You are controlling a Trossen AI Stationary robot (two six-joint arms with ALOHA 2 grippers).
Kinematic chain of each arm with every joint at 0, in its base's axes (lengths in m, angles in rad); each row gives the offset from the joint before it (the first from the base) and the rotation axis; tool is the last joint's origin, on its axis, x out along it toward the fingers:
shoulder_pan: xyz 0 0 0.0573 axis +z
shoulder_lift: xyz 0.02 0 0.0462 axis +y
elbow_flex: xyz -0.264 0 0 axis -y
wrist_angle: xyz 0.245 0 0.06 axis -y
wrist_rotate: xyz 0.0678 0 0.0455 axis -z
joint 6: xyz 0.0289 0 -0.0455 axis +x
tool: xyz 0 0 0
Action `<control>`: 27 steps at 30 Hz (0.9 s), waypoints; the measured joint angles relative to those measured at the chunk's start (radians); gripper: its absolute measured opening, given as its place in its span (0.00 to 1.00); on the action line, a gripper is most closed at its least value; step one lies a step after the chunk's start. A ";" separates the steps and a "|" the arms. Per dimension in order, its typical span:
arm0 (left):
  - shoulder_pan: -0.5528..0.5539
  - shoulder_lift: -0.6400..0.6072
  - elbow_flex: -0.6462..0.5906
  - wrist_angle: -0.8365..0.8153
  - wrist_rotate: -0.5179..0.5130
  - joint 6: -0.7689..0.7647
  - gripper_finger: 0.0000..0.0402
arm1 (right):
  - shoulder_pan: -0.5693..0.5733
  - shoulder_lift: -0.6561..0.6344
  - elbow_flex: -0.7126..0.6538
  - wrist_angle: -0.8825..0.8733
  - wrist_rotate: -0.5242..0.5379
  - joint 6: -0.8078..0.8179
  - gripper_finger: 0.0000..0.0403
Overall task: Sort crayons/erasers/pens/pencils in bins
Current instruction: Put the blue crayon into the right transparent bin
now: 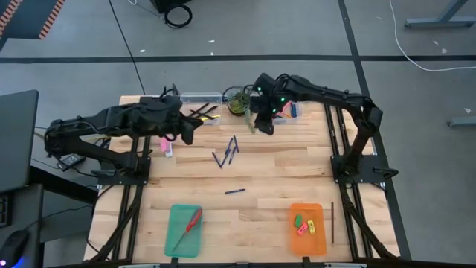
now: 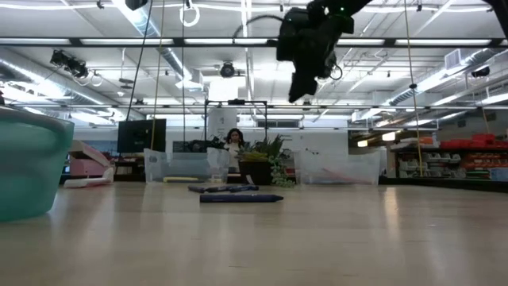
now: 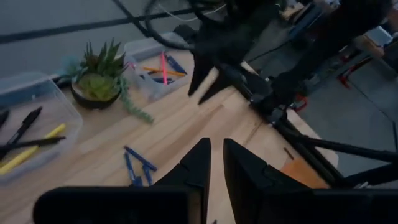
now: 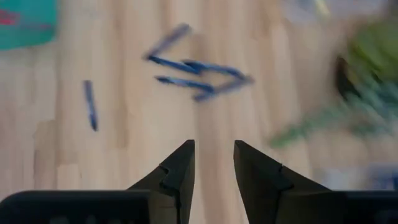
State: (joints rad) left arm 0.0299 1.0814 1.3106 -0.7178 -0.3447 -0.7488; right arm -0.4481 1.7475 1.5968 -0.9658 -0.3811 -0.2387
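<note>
Pens: small cluster of blue sticks mid-table, w/ one lone pen nearer the front edge. Same cluster shows in the right wrist view and, partly, in the left wrist view.

Right gripper hangs in the air just beyond the cluster, near the potted plant, arm bent over from the right-side mount, wrist pitched down. Fingers spread a little, gap clear betw. them, nothing held. Low view: it sits high above the tabletop.

Left gripper reaches in from the left mount, arm stretched high across the back-left area, beside the pink box. Fingers nearly together, only a thin slit, empty.

Bins: clear tub w/ pencils at back, second clear tub by the right arm; teal tray front-left holds a red-handled screwdriver; orange tray front-right holds erasers. One dark pencil lies beside the orange tray.
</note>
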 joint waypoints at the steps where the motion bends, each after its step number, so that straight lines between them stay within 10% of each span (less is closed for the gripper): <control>1: 0.000 0.006 0.001 0.000 0.000 -0.013 0.12 | 0.018 0.001 -0.006 0.023 0.000 -0.004 0.29; 8: 0.000 0.001 0.000 -0.050 0.000 -0.112 0.10 | 0.097 0.041 -0.055 0.253 0.054 0.461 0.29; 27: 0.001 -0.112 0.001 -0.051 0.076 -0.043 0.11 | 0.167 0.305 -0.054 0.335 0.267 1.075 0.29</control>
State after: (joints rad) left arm 0.0307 0.9695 1.3113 -0.7693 -0.2687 -0.7918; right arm -0.2813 2.0522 1.5425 -0.6304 -0.1141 0.8366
